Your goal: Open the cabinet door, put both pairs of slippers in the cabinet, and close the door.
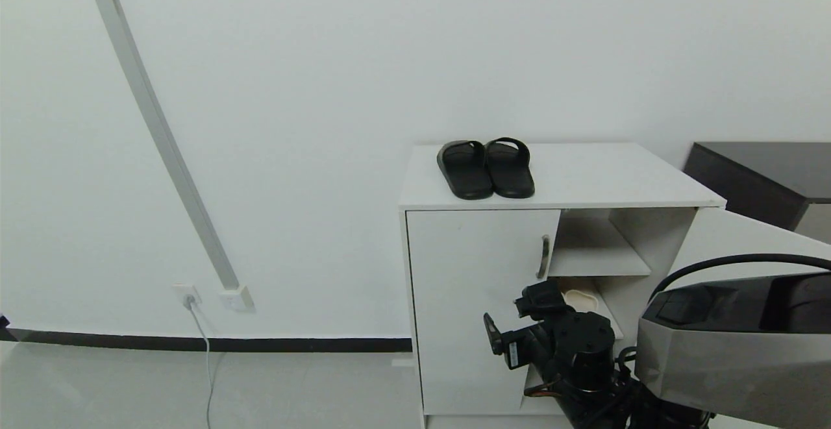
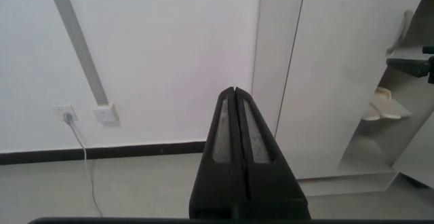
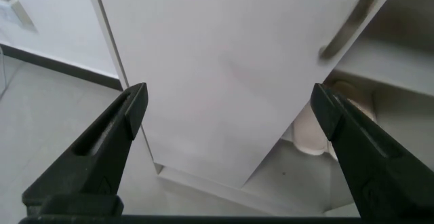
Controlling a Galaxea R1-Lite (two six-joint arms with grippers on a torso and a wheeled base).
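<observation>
My right end effector (image 3: 229, 98) is spread wide and holds nothing, in front of the cabinet's closed left door (image 1: 477, 306), just below its handle (image 1: 545, 257). My left end effector (image 2: 234, 102) has its fingers pressed together, empty, held apart from the cabinet. The right door (image 1: 740, 237) stands swung out. The black slippers (image 1: 485, 168) sit side by side on the cabinet top (image 1: 604, 176), and the pale slippers (image 1: 580, 299) lie on a shelf (image 2: 401, 110) inside the open half

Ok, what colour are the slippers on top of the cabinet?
Black. The slippers show best in the head view, on the white cabinet.
</observation>
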